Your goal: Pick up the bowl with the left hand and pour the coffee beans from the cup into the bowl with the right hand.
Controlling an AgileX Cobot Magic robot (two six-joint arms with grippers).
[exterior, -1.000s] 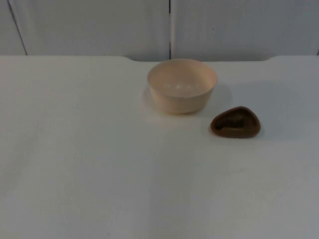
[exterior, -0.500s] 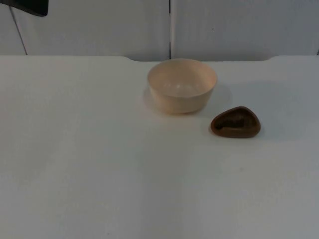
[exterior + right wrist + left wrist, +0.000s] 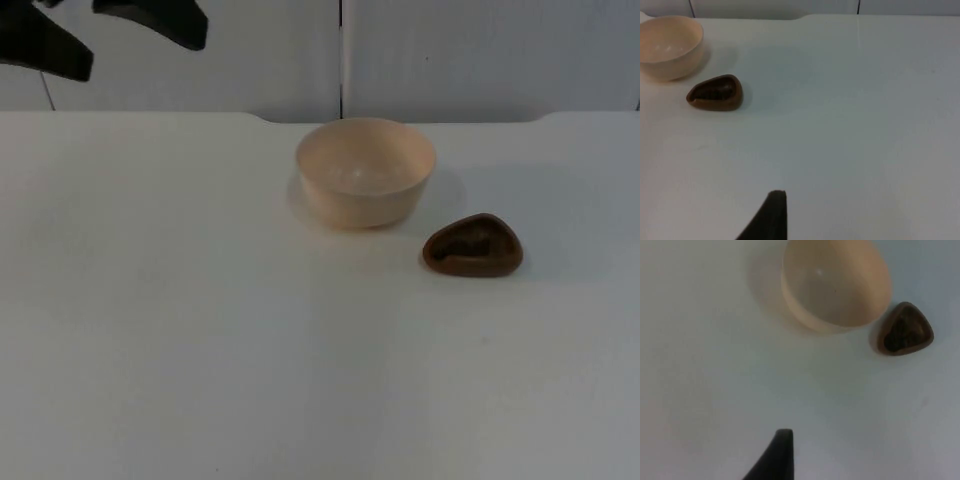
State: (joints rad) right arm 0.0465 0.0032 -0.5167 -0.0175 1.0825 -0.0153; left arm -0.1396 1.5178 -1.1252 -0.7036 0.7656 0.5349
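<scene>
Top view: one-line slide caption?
Left gripper open over the table's far-left corner; bowl and cup untouched.

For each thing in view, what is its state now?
Cream round bowl: upright on the white table, empty, not held.
Brown wooden rounded-triangular cup: upright beside the bowl, apart, dark contents inside.
Left gripper: fingers open, high, away from the bowl.

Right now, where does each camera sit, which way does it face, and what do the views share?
Top view: fixed above, looking down and forward over the table to the wall; the left gripper enters, fingers apart.
Left wrist view: on the left arm, looking along its gripper at the bowl and cup; one black fingertip shows.
Right wrist view: on the waiting right arm, facing the same pair; one fingertip shows.
All three share bowl and cup, standing apart.
</scene>
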